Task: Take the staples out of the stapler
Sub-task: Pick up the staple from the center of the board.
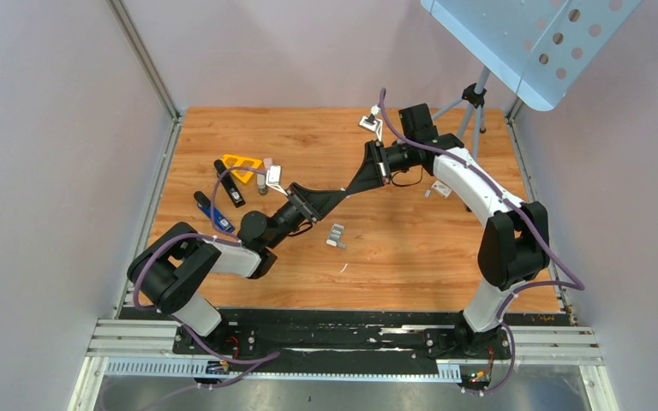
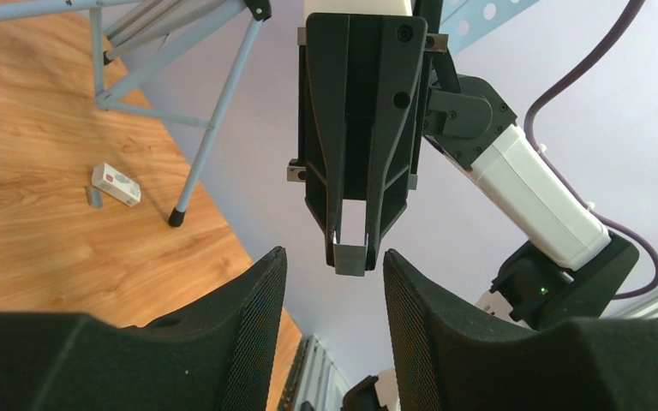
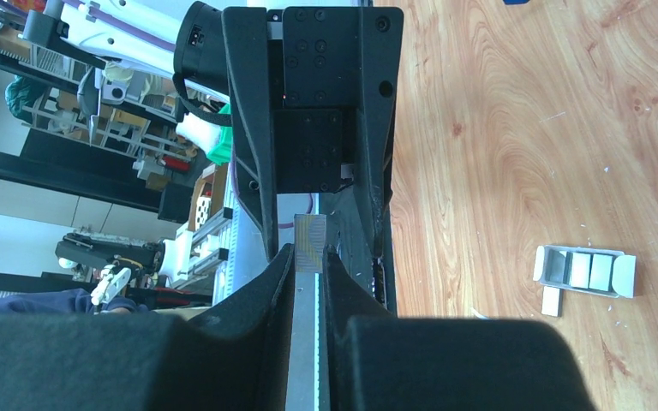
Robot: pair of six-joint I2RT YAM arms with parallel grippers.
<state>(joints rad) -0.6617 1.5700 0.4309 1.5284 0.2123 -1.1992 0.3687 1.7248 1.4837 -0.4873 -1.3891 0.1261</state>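
Pinches a grey metal strip [image 2: 351, 259] in the narrow jaws of the right gripper [image 3: 308, 257]. Flanks its free end with the left gripper [image 2: 334, 261] (jaws part-open, not touching).

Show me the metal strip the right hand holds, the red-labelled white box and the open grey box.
metal strip [image 3: 309, 240]: right wrist view, its textured upper end.
white box [image 2: 116, 185]: left wrist view, its top face.
open grey box [image 3: 552, 265]: right wrist view, its left wall.

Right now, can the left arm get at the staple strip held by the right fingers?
Probably yes: the staple strip pokes out between the open left fingers, nothing in the way; the right fingers pinch its other end.
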